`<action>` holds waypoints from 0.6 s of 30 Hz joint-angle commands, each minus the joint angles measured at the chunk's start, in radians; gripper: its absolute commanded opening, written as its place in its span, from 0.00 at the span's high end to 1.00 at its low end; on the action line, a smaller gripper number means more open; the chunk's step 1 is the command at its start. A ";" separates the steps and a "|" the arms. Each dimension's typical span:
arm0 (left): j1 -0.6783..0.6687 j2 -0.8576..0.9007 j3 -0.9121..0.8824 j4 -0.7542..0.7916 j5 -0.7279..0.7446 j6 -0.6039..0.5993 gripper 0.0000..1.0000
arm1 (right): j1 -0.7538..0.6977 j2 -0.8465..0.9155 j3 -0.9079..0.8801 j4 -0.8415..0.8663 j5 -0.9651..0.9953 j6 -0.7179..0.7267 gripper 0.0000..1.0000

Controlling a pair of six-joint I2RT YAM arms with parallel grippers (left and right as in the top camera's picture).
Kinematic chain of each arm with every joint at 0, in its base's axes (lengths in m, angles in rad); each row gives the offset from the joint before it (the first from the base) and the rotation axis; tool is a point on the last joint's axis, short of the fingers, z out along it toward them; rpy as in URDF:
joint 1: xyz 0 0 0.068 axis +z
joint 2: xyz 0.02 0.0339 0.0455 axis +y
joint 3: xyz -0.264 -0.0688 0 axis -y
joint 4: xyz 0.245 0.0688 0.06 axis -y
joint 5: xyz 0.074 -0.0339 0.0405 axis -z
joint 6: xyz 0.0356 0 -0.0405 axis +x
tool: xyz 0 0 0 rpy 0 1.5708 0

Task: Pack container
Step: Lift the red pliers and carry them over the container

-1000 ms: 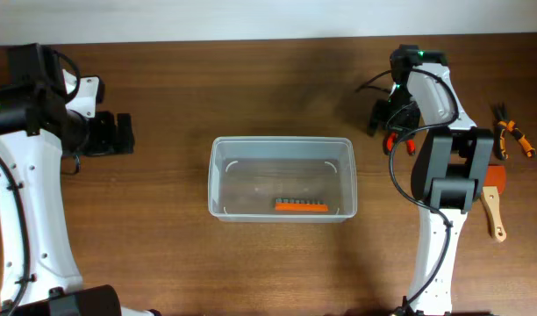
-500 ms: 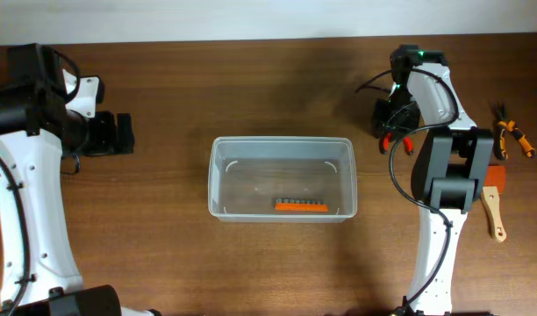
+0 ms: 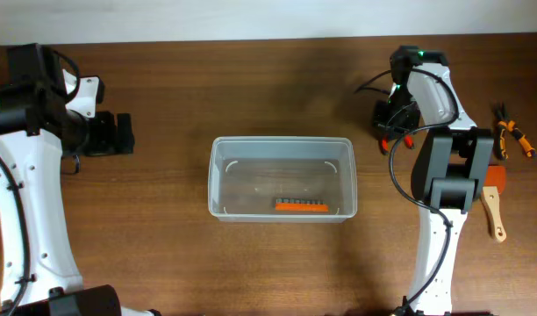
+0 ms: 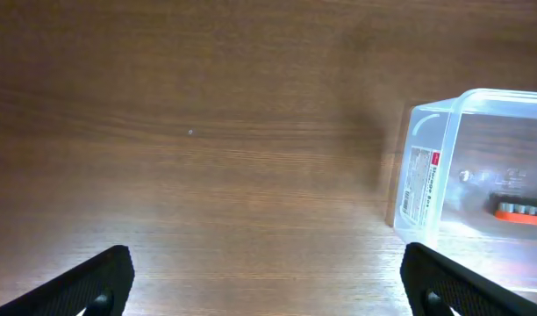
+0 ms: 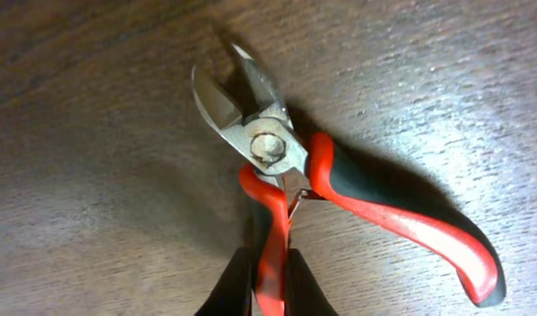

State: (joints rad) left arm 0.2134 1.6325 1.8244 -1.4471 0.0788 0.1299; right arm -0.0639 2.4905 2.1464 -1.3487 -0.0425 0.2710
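Note:
The container (image 3: 282, 142), a clear plastic tub, stands mid-table with an orange strip of bits (image 3: 301, 206) inside near its front wall. Its corner (image 4: 431, 167) and the strip (image 4: 521, 211) also show at the right of the left wrist view. Red-and-black cutters (image 5: 270, 151) lie on the wood at the back right (image 3: 402, 139), handles spread. My right gripper (image 5: 270, 272) is shut on their left handle, one finger on each side; from above it (image 3: 388, 125) sits over them. My left gripper (image 3: 124, 133) hovers open over bare wood left of the tub, with nothing between its fingertips (image 4: 106, 272).
Orange-and-black pliers (image 3: 511, 136) lie at the far right edge. A wooden-handled tool with an orange part (image 3: 494, 204) lies below them, beside the right arm's base (image 3: 448, 175). The table's back edge runs along the top.
My right gripper's fingers have closed onto the cutters' handle, and the cutters have shifted slightly. The left arm and the container have not moved.

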 commanded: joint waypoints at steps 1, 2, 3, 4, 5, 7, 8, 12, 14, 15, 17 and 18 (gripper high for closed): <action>-0.003 0.005 0.011 0.003 0.011 -0.013 0.01 | -0.003 0.017 -0.005 -0.009 0.002 -0.005 0.94; -0.003 0.005 0.011 0.003 0.011 -0.013 0.01 | -0.003 0.016 -0.004 -0.012 0.002 -0.013 0.95; -0.003 0.005 0.011 0.003 0.011 -0.013 0.01 | -0.003 0.011 -0.002 -0.017 0.002 -0.020 0.95; -0.003 0.005 0.011 0.003 0.011 -0.013 0.01 | -0.003 0.007 0.001 -0.021 0.002 -0.031 0.96; -0.003 0.005 0.011 0.003 0.011 -0.013 0.01 | -0.003 0.000 0.006 -0.028 0.011 -0.031 0.96; -0.003 0.005 0.011 0.003 0.011 -0.013 0.01 | -0.003 -0.018 0.023 -0.043 0.034 -0.031 0.96; -0.003 0.005 0.011 0.003 0.011 -0.013 0.01 | -0.003 -0.026 0.032 -0.050 0.042 -0.031 0.96; -0.003 0.005 0.011 0.003 0.011 -0.013 0.01 | -0.003 -0.063 0.103 -0.096 0.051 -0.046 0.96; -0.003 0.005 0.011 0.003 0.011 -0.013 0.01 | -0.002 -0.076 0.153 -0.131 0.055 -0.057 0.96; -0.003 0.005 0.011 0.003 0.011 -0.013 0.01 | -0.001 -0.084 0.178 -0.150 0.055 -0.058 0.96; -0.003 0.005 0.011 0.003 0.011 -0.013 0.01 | -0.001 -0.100 0.225 -0.186 0.055 -0.058 0.96; -0.003 0.005 0.011 0.003 0.011 -0.013 0.01 | 0.000 -0.109 0.249 -0.207 0.055 -0.058 0.96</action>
State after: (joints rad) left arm 0.2134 1.6325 1.8244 -1.4475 0.0788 0.1299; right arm -0.0639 2.4779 2.3047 -1.5169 -0.0105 0.2268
